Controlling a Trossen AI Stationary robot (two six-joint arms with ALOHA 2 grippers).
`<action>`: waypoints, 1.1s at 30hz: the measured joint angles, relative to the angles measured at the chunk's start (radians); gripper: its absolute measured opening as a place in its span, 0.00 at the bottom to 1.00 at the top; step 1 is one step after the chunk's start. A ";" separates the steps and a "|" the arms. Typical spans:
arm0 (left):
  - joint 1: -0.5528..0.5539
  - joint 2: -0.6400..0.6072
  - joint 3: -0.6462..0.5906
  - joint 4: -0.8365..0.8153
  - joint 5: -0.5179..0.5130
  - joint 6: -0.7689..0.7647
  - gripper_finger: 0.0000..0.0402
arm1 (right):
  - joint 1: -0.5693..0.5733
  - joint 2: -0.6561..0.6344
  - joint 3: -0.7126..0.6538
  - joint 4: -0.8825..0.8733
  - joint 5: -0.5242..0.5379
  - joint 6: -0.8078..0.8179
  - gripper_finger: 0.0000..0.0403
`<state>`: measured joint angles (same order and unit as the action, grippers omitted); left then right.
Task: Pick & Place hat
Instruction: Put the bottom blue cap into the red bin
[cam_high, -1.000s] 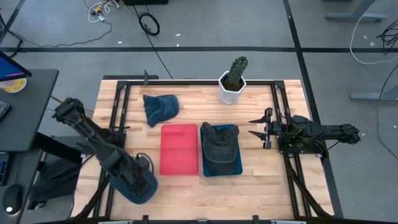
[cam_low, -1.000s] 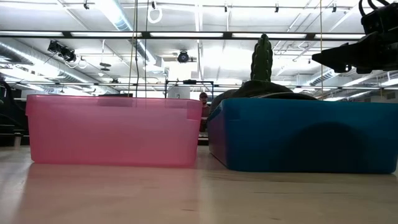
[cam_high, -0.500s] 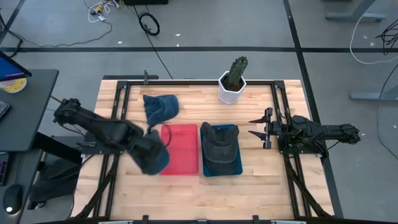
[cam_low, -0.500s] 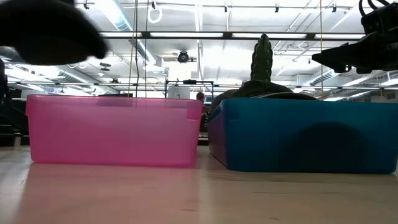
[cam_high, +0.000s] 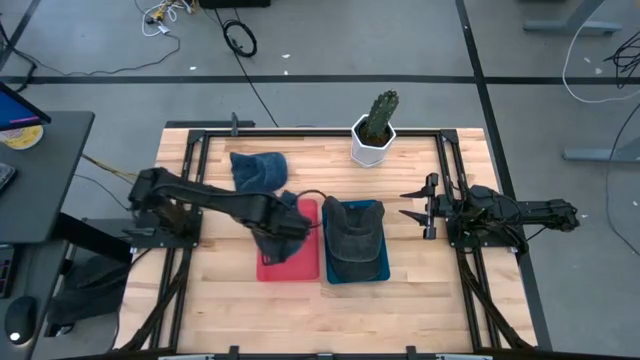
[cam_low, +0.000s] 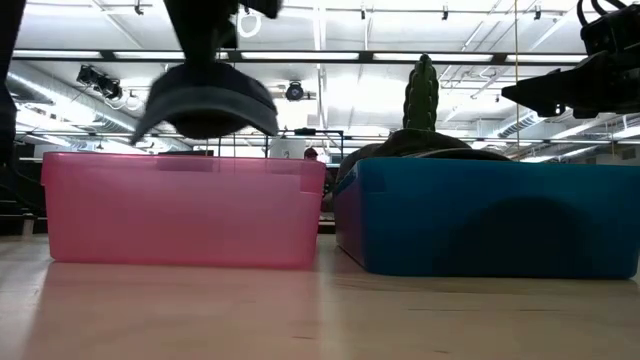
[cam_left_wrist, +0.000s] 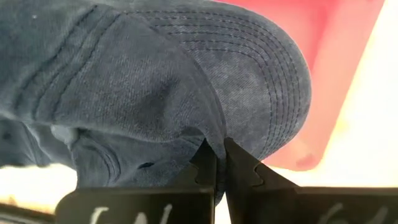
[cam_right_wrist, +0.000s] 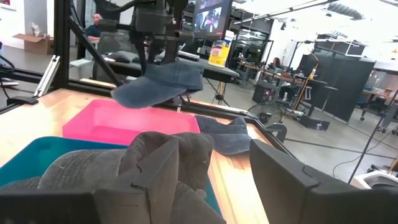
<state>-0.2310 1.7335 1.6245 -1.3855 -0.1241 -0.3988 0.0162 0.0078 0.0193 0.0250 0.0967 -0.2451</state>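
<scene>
My left gripper (cam_high: 283, 222) is shut on a blue denim cap (cam_high: 278, 232), which it carries above the pink bin (cam_high: 288, 262). In the low view the cap (cam_low: 205, 100) hangs over the bin (cam_low: 180, 210). A grey cap (cam_high: 352, 235) lies in the blue bin (cam_high: 355, 274). A second blue cap (cam_high: 258, 172) lies flat on the table beyond the pink bin. My right gripper (cam_high: 408, 203) waits open at the table's right side, level with the blue bin. My left gripper pinches the cap between its two shut fingers (cam_left_wrist: 239, 171), at the edge where brim and crown meet (cam_left_wrist: 208, 134). The fingers come from above, pointing down. The cap hangs below them, lifted clear of the pink bin, with its brim (cam_left_wrist: 267, 68) pointing toward the near edge.
A potted cactus (cam_high: 375, 128) stands at the far edge, behind the blue bin. Black rails (cam_high: 195, 180) run along the table's left and right sides. Bare wood (cam_high: 300, 310) stretches along the near edge. People sit in the room beyond (cam_right_wrist: 94, 23).
My left arm has swung from the table's near left corner toward the right and the far edge, raising the blue cap. The cap, then low near the near edge, now hangs over the pink bin. My right arm has kept still.
</scene>
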 joint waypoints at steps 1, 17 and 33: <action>-0.001 0.022 0.018 0.001 -0.011 0.019 0.02 | 0.000 0.000 0.000 0.000 0.000 0.000 0.50; -0.049 0.184 0.068 0.091 -0.063 0.143 0.02 | 0.000 0.000 0.000 0.000 0.000 0.000 0.50; -0.077 0.198 0.068 0.102 0.032 0.117 0.02 | 0.000 0.000 0.000 0.000 0.000 0.000 0.50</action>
<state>-0.3084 1.9316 1.6920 -1.2831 -0.0918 -0.2822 0.0166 0.0078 0.0193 0.0254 0.0971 -0.2451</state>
